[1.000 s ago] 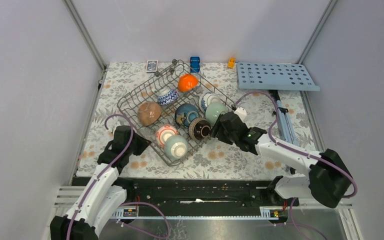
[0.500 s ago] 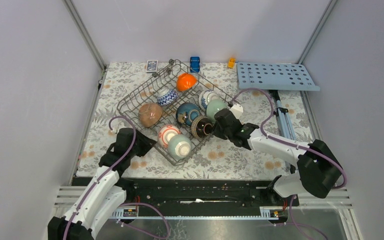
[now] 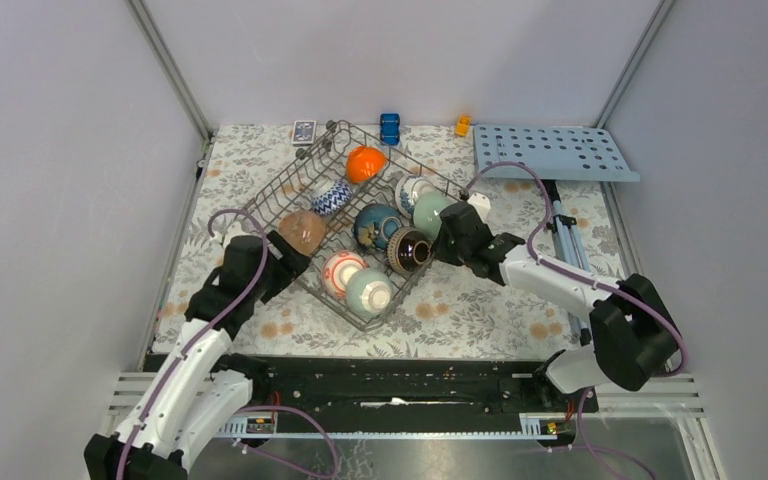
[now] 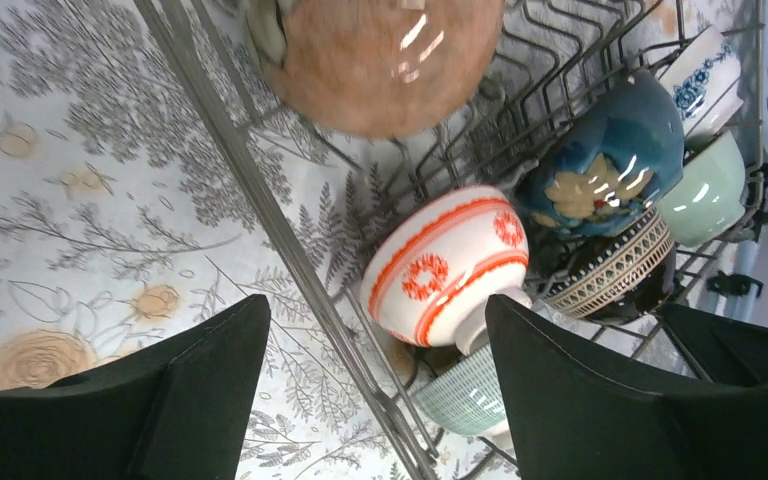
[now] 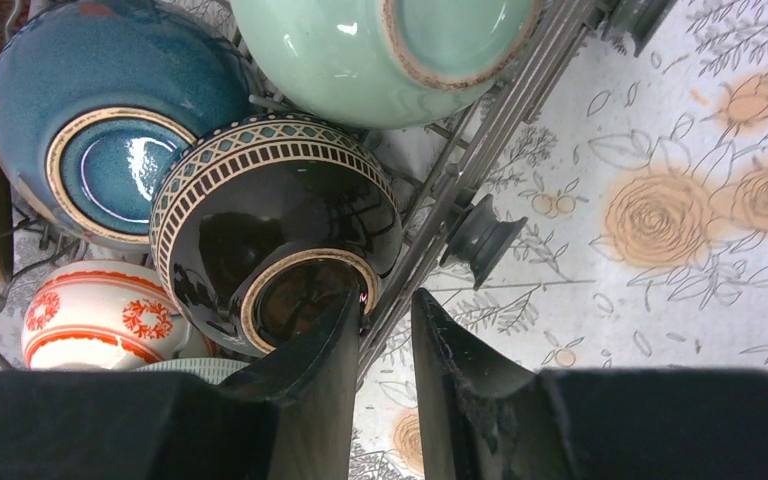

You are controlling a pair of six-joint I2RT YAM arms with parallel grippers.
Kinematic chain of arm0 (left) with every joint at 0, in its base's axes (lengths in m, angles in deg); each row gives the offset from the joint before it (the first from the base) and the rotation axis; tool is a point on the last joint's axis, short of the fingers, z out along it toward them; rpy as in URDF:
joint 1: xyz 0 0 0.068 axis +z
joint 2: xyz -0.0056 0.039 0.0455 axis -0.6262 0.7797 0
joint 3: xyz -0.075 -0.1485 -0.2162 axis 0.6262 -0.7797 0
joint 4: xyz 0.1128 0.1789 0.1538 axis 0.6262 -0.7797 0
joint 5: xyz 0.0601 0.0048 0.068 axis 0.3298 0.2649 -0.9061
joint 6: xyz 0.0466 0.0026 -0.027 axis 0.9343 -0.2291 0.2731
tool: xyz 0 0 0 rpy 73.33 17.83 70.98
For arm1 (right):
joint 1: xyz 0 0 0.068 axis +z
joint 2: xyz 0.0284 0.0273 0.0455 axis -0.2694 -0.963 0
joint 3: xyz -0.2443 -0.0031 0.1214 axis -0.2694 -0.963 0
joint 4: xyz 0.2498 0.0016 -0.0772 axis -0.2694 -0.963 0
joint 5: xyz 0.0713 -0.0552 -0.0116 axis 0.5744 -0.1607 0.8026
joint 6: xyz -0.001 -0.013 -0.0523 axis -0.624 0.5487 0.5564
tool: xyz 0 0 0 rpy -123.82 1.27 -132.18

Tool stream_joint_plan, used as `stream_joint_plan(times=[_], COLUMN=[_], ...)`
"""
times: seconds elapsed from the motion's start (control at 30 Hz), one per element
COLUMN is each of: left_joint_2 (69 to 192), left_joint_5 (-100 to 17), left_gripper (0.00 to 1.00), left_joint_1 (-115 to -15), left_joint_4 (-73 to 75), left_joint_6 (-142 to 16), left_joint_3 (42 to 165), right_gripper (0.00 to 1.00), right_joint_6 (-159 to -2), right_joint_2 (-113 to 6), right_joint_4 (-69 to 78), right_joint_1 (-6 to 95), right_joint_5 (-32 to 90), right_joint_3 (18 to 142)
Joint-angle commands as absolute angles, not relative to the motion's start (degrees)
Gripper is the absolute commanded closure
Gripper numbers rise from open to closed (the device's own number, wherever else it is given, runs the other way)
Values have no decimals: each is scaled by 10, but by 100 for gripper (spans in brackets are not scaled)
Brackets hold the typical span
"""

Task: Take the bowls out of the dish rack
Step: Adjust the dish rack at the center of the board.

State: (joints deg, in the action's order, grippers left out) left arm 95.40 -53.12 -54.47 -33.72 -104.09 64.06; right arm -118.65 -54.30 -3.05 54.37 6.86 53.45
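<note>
Since the dark bowl (image 5: pixel 260 230) sits in the rack (image 5: pixel 505 115) just left of the right gripper (image 5: pixel 385 300), whose fingers are nearly together astride its rim (pinching it or not, we cannot tell), a lift could drag the rack and topple bowls. The left gripper (image 4: pixel 375 320) is spread, empty.
</note>
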Motion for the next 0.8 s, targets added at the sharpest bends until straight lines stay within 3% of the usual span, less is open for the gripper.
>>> stream_joint_plan(times=[0.0,0.2,0.47,0.57,0.63,0.77], left_joint_2=[987,1082,1200,1236,1257,1276], left_joint_5=[-629,-673,-685,-700,-692,-665], left_gripper=[13,12,14,15,16,20], left_joint_1=[-544,-495,-359,-340,-326,-316], left_joint_4=[-381,-388,-394,-377,-369,-344], left_joint_6=[-1003,-970,-917,-912,-913,-918], left_joint_3=[715,801,868,871,871,856], right_gripper=[69,69,65,54,39,27], right_joint_6=[-1124,-1088,-1055,-1049,-1043,-1035], right_joint_2=[-566,-583,-639,-633,-614,-569], right_joint_4=[-78,-74,-90,-97,-99,-130], right_joint_1=[504,453,442,442,441,442], right_joint_5=[55,77,121,137,142,144], right_joint_3=[562,585,649,655,654,662])
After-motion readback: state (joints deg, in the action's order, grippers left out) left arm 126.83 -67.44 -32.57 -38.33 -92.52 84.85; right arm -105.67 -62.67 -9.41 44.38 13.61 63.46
